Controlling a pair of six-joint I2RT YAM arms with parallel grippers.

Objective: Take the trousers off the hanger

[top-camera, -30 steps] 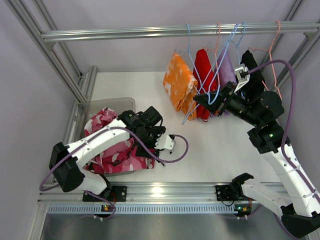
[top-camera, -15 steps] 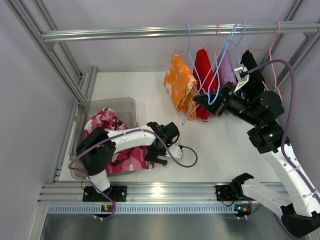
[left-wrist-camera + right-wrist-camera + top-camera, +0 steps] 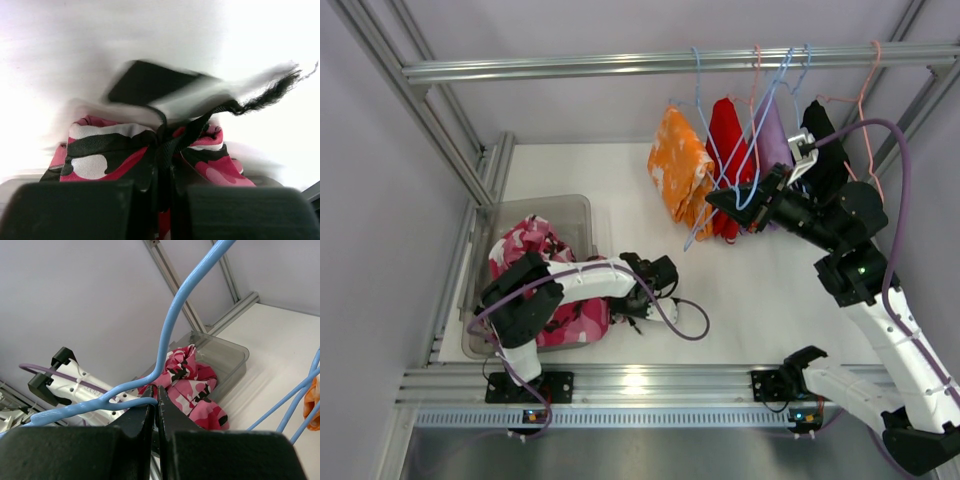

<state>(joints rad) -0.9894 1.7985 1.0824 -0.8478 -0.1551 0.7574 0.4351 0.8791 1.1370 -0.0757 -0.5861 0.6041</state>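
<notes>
The pink-white-black camouflage trousers (image 3: 535, 245) lie bunched in a grey bin (image 3: 575, 205) at the left, spilling over its right side. My left gripper (image 3: 635, 300) sits low at their right edge, shut, with their black drawstring pinched between its fingers. The orange trousers (image 3: 680, 175) with white blotches hang from a hanger on the rail. My right gripper (image 3: 722, 200) is shut on the wire of a bare, tilted blue hanger (image 3: 705, 222) beside them. The right wrist view shows that blue hanger (image 3: 172, 335) clamped at the right gripper (image 3: 156, 402), with the camouflage trousers (image 3: 192, 385) beyond.
Red (image 3: 725, 140), purple (image 3: 772, 135) and black (image 3: 820, 130) garments hang on wire hangers from the aluminium rail (image 3: 570, 68). Frame posts (image 3: 430, 110) run along the left. The left arm's purple cable (image 3: 685, 325) loops over the white table.
The left arm has lowered its gripper to the table top, and its jaws have gone from open to shut at the trousers' edge. The right arm and the blue hanger have not moved.
</notes>
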